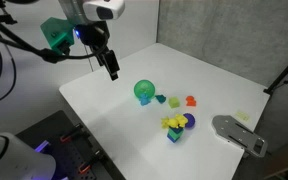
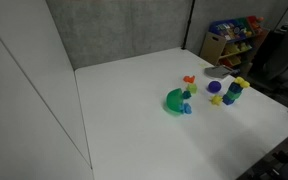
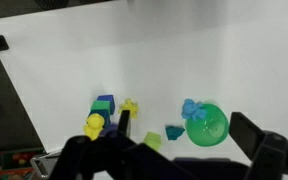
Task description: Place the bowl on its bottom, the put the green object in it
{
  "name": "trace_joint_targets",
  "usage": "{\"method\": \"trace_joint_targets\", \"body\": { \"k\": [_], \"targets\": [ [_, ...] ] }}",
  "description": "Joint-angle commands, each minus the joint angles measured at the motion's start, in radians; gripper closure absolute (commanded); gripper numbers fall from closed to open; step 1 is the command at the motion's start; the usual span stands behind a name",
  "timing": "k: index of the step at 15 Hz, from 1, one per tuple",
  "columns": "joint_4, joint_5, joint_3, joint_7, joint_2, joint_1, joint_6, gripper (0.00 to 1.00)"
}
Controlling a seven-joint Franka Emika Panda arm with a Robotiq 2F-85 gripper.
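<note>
The bright-green bowl (image 3: 210, 127) lies on the white table (image 3: 184, 50), apparently tipped rather than on its bottom; it shows in both exterior views (image 1: 144, 92) (image 2: 174, 101). A small blue piece (image 3: 191, 108) touches its rim. The tiny teal green object (image 3: 173, 132) lies just beside the bowl, with a yellow-green piece (image 3: 152, 140) beyond it. My gripper (image 3: 184, 122) is open and empty, hovering well above these pieces; in an exterior view it hangs (image 1: 111, 66) above the table, off to one side of the bowl.
A multicoloured block pile (image 1: 177, 124) (image 3: 103, 112) stands close to the toy pieces. An orange piece (image 1: 191, 101) lies by them. A grey object (image 1: 238, 133) sits at the table edge. A toy shelf (image 2: 232, 38) stands beyond the table.
</note>
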Motion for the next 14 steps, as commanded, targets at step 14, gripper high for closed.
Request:
{"method": "trace_joint_targets", "body": {
  "k": [14],
  "targets": [
    [0.037, 0.072, 0.064, 0.03, 0.263, 0.098, 0.196, 0.0]
  ]
}}
